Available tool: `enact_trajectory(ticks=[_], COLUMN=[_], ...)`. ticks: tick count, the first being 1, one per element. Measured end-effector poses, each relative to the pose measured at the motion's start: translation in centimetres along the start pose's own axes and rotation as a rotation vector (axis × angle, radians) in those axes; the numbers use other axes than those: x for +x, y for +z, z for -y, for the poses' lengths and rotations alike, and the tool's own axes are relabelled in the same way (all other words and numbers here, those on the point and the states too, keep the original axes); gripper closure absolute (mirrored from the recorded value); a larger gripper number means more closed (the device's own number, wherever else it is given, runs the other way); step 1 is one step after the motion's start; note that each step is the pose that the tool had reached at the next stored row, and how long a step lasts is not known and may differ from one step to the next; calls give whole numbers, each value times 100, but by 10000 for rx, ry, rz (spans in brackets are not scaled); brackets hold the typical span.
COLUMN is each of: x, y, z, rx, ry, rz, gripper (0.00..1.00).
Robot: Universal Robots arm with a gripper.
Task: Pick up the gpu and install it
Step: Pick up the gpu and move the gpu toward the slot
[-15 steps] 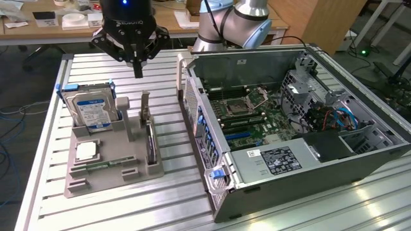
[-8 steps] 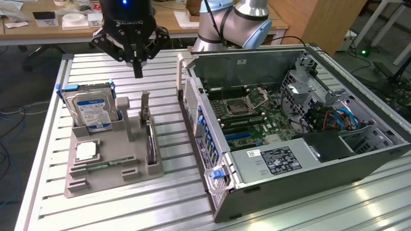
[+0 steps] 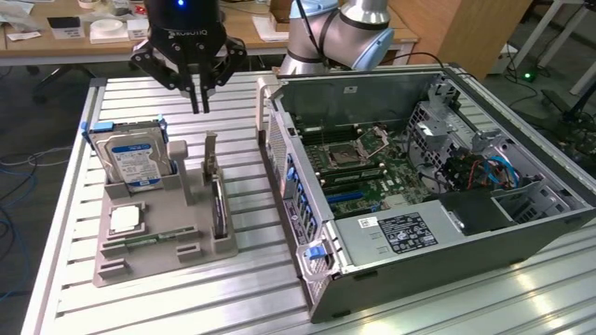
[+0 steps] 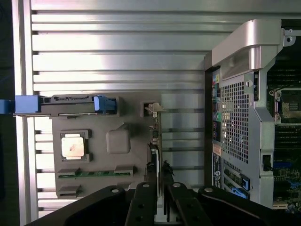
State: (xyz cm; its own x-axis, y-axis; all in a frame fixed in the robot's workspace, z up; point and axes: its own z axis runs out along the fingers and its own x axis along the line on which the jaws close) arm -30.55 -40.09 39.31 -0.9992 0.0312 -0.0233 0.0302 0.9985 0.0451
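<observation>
The gpu point(image 3: 218, 209) stands on edge in a slot of the grey holder point(image 3: 158, 262), its silver bracket end point(image 3: 211, 148) pointing up. In the wrist view the gpu point(image 4: 157, 126) appears edge-on as a thin dark strip. My gripper point(image 3: 199, 106) hangs a little above the bracket end, apart from the card, with its two fingers close together and nothing between them. In the wrist view my gripper point(image 4: 157, 173) has its fingertips lined up over the card's edge. The open computer case point(image 3: 419, 174) lies at the exterior view's right with its motherboard point(image 3: 359, 171) exposed.
The holder point(image 4: 117, 141) also carries a hard drive point(image 3: 130, 159) with blue clips, a square silver chip point(image 3: 125, 219) and a green memory stick point(image 4: 94, 173). The case wall point(image 4: 235, 117) stands close beside the holder. Everything rests on a slotted aluminium table point(image 3: 233, 300).
</observation>
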Motion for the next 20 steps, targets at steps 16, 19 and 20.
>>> enact_trajectory(ticks=[16, 19, 20], x=[0, -3, -4], y=[28, 51, 60], z=[3, 38, 70], rx=[43, 69, 67], ry=[-111, -164, -163], rz=[-65, -155, -156], gripper=[35, 35, 35])
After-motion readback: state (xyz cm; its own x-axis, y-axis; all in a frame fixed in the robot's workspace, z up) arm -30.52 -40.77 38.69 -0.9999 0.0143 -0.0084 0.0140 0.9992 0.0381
